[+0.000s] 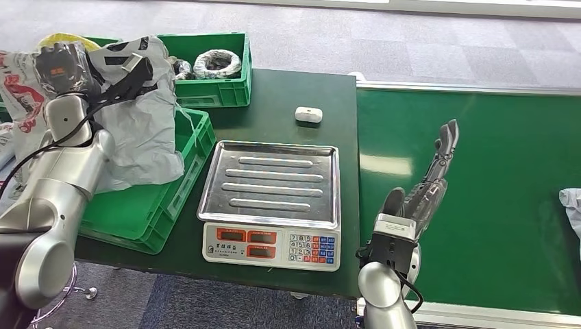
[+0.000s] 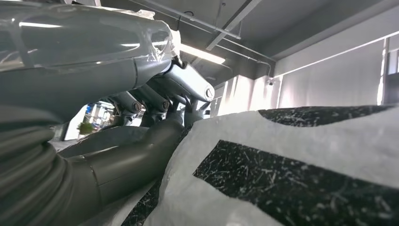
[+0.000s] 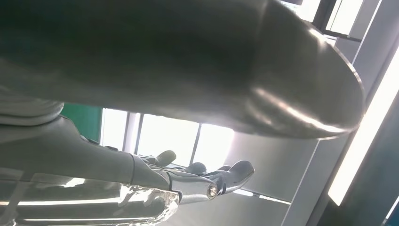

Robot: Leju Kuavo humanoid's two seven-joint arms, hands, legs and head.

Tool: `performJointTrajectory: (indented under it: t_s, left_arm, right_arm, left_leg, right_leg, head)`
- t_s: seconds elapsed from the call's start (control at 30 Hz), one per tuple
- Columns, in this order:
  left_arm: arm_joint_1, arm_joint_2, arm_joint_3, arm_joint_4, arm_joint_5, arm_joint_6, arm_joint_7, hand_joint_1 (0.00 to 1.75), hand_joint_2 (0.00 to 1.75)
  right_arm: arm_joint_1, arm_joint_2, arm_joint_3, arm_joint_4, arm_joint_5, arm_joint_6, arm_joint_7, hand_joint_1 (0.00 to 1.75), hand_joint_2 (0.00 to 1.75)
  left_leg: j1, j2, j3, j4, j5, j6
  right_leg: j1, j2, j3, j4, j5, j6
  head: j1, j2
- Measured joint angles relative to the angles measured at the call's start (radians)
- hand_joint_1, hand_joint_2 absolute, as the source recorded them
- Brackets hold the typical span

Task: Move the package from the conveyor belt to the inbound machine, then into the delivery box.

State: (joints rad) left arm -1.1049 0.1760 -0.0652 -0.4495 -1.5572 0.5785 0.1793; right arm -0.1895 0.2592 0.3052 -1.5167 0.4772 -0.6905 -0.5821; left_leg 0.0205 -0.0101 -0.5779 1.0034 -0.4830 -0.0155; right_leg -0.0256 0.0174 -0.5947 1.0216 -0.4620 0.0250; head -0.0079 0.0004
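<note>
Two steps look done: my left hand (image 1: 103,72) grips the crumpled white-and-black plastic package (image 1: 140,130) over the green plastic delivery box (image 1: 147,205) at far left, past the steel-topped scale (image 1: 270,199). Only release remains. My right hand (image 1: 428,181) hovers over the green conveyor belt (image 1: 493,171), fingers spread.

left hand (image 1: 103,68) gripping, right hand (image 1: 425,188) spread

Small white device (image 1: 308,114) lying on the dark bench (image 1: 288,96); wrapped rolls (image 1: 216,64) in the far green crate (image 1: 223,90).
</note>
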Motion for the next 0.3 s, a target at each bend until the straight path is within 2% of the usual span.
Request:
performJointTrajectory:
  t_s: [0.2, 0.3]
  left_arm:
    - [-0.004, 0.057, -0.049, 0.057, 0.000, -0.105, 0.111, 1.59, 1.75]
    - [-0.001, 0.083, -0.070, 0.080, 0.000, -0.129, 0.132, 1.61, 1.75]
  right_arm:
    - [0.012, -0.001, 0.000, 0.000, -0.001, 0.000, -0.001, 0.00, 0.00]
    - [0.022, -0.004, -0.001, -0.003, -0.003, 0.000, -0.002, 0.00, 0.00]
  left_leg:
    - [0.000, 0.002, 0.000, 0.000, 0.000, 0.000]
    - [0.000, 0.001, 0.000, 0.000, 0.000, 0.000]
  right_leg:
    - [0.000, 0.001, -0.001, 0.000, 0.000, 0.000]
    - [0.000, 0.001, -0.001, 0.000, 0.000, 0.000]
  head:
    - [0.000, 0.000]
    - [0.000, 0.000]
